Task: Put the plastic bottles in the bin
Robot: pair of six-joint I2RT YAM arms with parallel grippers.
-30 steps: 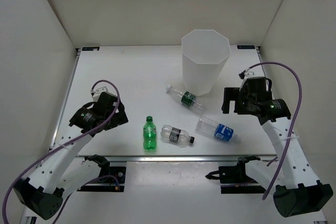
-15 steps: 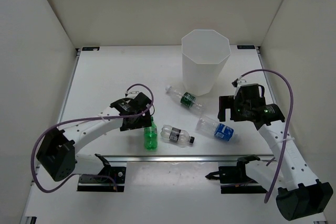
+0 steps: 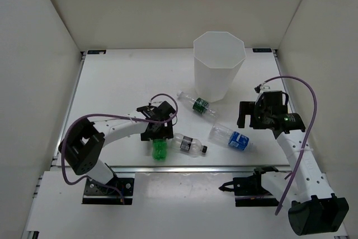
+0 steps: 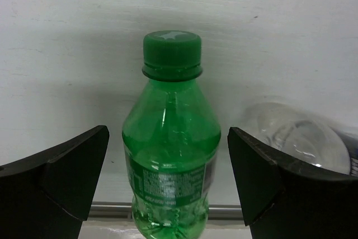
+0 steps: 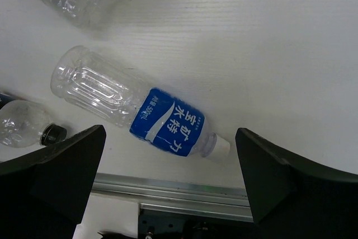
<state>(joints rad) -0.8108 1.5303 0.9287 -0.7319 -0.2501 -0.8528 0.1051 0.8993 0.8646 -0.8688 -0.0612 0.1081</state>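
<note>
Bin [image 3: 218, 66] upright at far centre of counter [image 3: 123, 82]. All four bottles lie on their sides outside it.
Green-label bottle [image 3: 197, 104] just beside bin base.
Blue-label bottle [image 3: 232, 138] lies nearer, to the right. Right tool [image 5: 170, 166] above it, fingers spread wide, no contact.
Dark-label bottle [image 3: 187, 144] lies just beside all-green bottle [image 4: 170, 138].
Left tool [image 4: 168, 174] spread, one finger either side of green bottle, gaps showing on both sides.
Whether the bottles hold liquid: cannot tell.
</note>
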